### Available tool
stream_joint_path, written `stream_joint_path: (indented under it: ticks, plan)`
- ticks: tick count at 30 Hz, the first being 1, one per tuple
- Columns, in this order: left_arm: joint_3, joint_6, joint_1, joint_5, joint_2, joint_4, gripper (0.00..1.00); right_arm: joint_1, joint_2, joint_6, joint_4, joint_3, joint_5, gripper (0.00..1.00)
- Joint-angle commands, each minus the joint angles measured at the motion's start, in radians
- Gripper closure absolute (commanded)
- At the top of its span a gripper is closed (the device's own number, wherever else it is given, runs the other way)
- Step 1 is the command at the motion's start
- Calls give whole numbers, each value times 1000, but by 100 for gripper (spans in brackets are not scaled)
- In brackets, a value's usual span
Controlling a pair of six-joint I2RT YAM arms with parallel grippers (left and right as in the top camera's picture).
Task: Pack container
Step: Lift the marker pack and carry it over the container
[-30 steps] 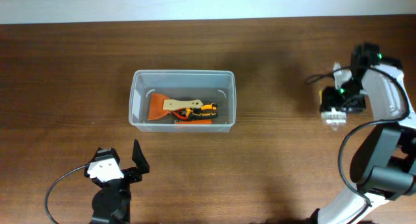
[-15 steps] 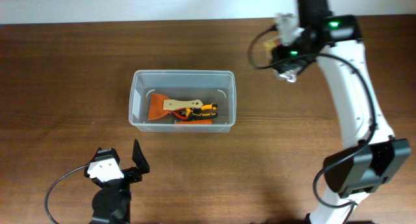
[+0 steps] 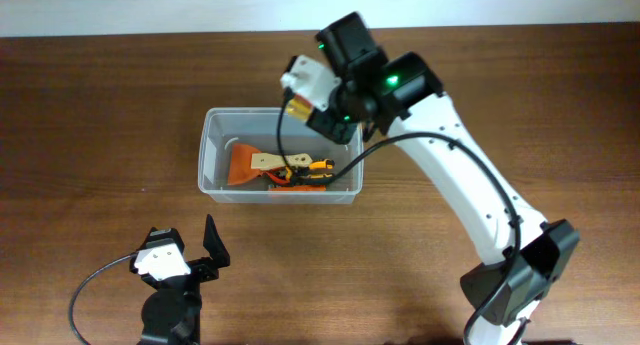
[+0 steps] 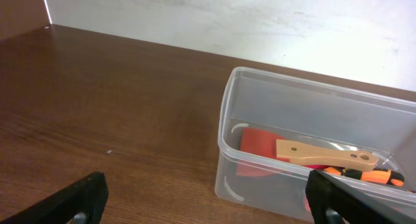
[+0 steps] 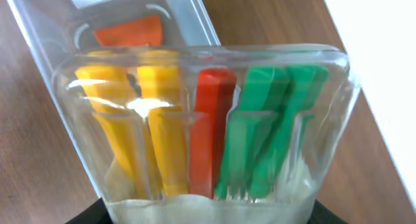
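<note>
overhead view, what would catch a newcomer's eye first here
The long white right arm is stretched across the table, with the right gripper over the far rim of the container. It grips a clear pack of yellow, red and green pieces, which fills the right wrist view. Inside the container lies an orange scraper with a pale wooden handle, and the left gripper sits open near the table's front edge.
</note>
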Motion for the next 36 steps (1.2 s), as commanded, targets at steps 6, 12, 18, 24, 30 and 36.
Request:
stream_joint_path:
  ticks: [6,12,18,24,30,36]
  plan:
    - [-3,9,-4,-3,-3,-2,1,34,90,-43,34,24,-10,55]
    - [-3,9,-4,-3,-3,-2,1,34,217,-42,36,24,-39,55]
    - [-3,9,-4,-3,-3,-2,1,34,293,-42,50,24,-108,55]
    - [-3,9,-4,-3,-3,-2,1,34,336,-42,44,24,-108,56]
    - [-3,9,-4,-3,-3,-2,1,35,355,-42,44,24,-116,56]
    - [-3,9,-4,-3,-3,-2,1,35,359,-29,42,24,-134,18]
